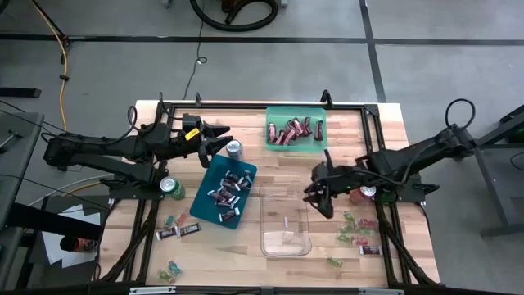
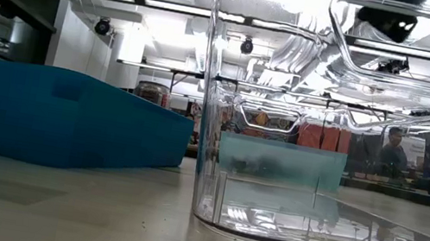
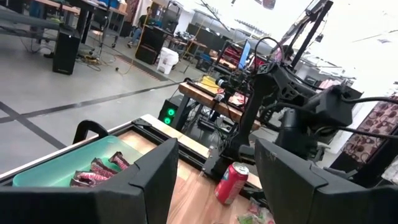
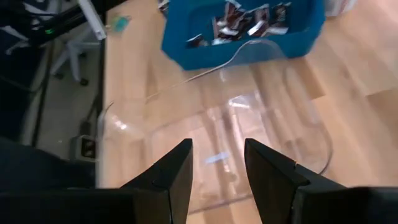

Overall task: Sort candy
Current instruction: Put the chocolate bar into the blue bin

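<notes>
I've got the right pincer (image 1: 321,197) hanging over the near edge of the clear bin (image 1: 286,220), its fingers (image 4: 176,171) set apart with a narrow gap and nothing between them that I can see. Below and ahead of it sits the bin's floor with what looks like one small pale piece in it. The left pincer (image 1: 219,138) waits half open and empty beside the silver can (image 1: 234,148), above the far end of the blue tray (image 1: 223,191).

The candy is split up: dark mini bars (image 1: 228,194) in the blue tray just beyond the right pincer, dark red bars (image 1: 288,132) in the green tray (image 1: 295,127) farther off, and loose green-and-red pieces (image 1: 354,230) on the counter (image 1: 246,246) behind and to the outer side of the right pincer, near the red can (image 1: 363,193).

My read: I'm at the drop-off for the clear bin. To do it cleanly I'd keep the fingers inside the bin's rim, lift straight up, then swing back toward the loose pieces without clipping the red can.

The counter is pale wood planks in a black frame; the room around is grey workshop floor with cables and benches.
</notes>
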